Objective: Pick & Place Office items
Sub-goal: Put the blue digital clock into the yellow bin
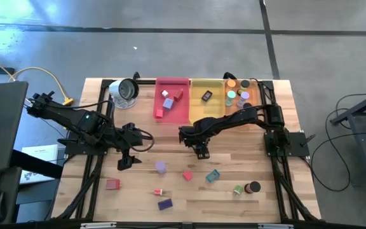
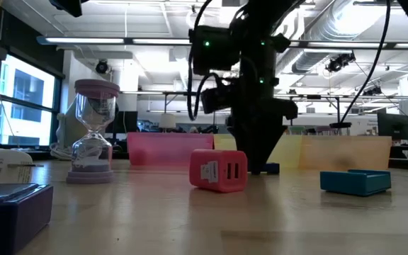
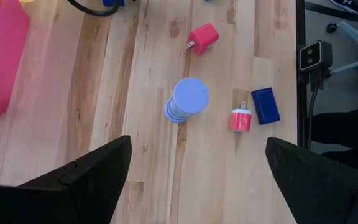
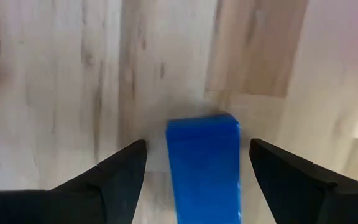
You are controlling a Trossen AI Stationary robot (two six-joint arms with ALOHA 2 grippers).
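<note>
The blue block (image 4: 202, 165) lies flat on the bare wooden table (image 1: 138, 184), just in front of the yellow tray (image 1: 199, 109), directly beneath the right gripper (image 4: 197, 163). It looks rigid, light and smooth-sided; the long flat faces offer the best hold. The right gripper points straight down, fingers spread to either side of the block, not yet gripping it. The left gripper (image 1: 125, 163) hovers fully spread near the lavender cylinder (image 3: 186, 99).
</note>
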